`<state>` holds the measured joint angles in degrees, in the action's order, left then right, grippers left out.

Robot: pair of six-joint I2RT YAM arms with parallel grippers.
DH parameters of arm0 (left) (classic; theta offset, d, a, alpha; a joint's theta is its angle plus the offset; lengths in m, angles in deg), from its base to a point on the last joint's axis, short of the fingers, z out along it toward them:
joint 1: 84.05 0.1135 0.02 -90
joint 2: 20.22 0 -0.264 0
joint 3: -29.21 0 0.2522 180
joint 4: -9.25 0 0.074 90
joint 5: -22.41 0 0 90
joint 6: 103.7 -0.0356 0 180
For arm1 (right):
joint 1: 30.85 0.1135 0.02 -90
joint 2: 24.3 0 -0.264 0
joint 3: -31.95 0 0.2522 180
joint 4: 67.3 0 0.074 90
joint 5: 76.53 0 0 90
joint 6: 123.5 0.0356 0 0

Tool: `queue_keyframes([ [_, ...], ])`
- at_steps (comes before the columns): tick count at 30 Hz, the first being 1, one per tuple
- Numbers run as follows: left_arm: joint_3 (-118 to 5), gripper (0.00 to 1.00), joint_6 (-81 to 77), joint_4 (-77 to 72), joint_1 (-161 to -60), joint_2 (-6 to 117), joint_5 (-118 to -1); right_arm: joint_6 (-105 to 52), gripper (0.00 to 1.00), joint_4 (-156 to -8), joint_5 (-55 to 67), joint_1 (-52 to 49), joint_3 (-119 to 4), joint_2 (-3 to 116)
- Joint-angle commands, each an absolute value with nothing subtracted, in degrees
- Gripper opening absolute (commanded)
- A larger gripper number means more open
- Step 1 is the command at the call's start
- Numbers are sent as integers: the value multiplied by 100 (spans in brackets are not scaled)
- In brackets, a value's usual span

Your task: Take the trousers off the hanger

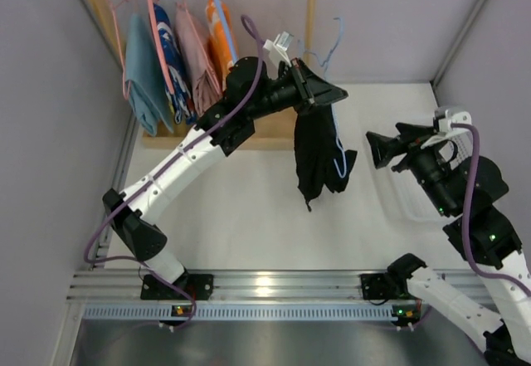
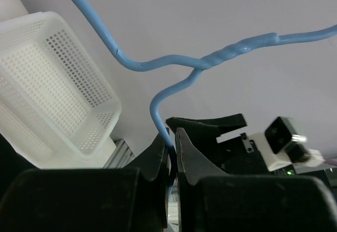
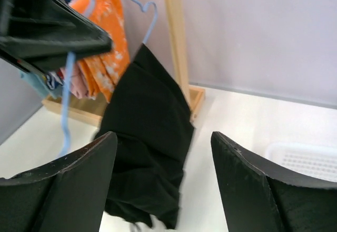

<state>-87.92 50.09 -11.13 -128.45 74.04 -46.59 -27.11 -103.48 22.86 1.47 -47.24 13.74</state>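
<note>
Partly tucked under the left arm's wrist, the black trousers hang limp and crumpled from a blue wire hanger over the table's middle, their top edge hidden. The left gripper pinches the hanger's wire. The right gripper stands wide and empty, near the cloth without touching it. Orange trousers hang on the wooden rack.

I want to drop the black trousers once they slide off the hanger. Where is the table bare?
Bare: the middle of the table, bordered by the left arm, the front rail and the basket, on the near side of the hanging trousers. Crowded: the rack at back left, and the right side, with basket and right arm.
</note>
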Motion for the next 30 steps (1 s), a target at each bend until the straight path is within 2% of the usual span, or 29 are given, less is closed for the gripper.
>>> queue_keyframes([
  [1,-8834,0,5020,-232,-12843,6934,-4386,-2893,74,-10549,2059,-149,-4343,946],
  [5,-8870,0,5046,-21,-12799,6917,-4167,-2901,82,-10612,1430,-175,-3474,209],
  [8,-8913,0,5099,23,-12799,6899,-4070,-3164,99,-10226,822,-167,-2683,-398],
  [12,-9019,0,5073,-21,-12799,6899,-4061,-3788,99,-9812,451,-167,-1927,-733],
  [18,-9195,0,5029,-21,-12799,6943,-4052,-4395,99,-9083,-208,-175,-1267,-611],
  [25,-9230,0,5108,-21,-12799,6969,-4025,-4633,99,-8310,-173,-167,-677,-321],
  [30,-9309,0,5134,-21,-12799,6996,-4025,-4782,99,-7492,363,-167,-589,310],
])
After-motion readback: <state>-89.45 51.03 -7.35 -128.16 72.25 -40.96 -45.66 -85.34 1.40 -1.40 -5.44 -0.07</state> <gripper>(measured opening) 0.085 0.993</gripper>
